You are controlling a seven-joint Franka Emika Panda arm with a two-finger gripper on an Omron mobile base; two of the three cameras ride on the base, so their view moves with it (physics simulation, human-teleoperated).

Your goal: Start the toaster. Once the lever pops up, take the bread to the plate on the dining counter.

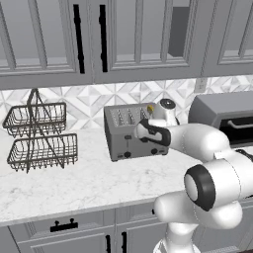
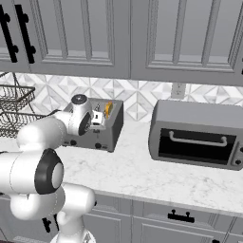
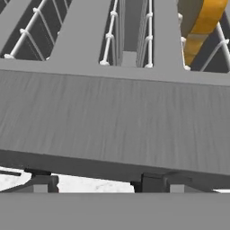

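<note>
The toaster stands on the marble worktop against the tiled wall, with the bread upright in its rightmost slot (only a golden crust edge shows). The gripper hovers at the toaster's front top edge; whether its jaws stand apart is hard to tell

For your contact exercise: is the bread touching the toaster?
Touching. The hand view shows the bread standing down inside a slot of the toaster, between its wire guides.
</note>
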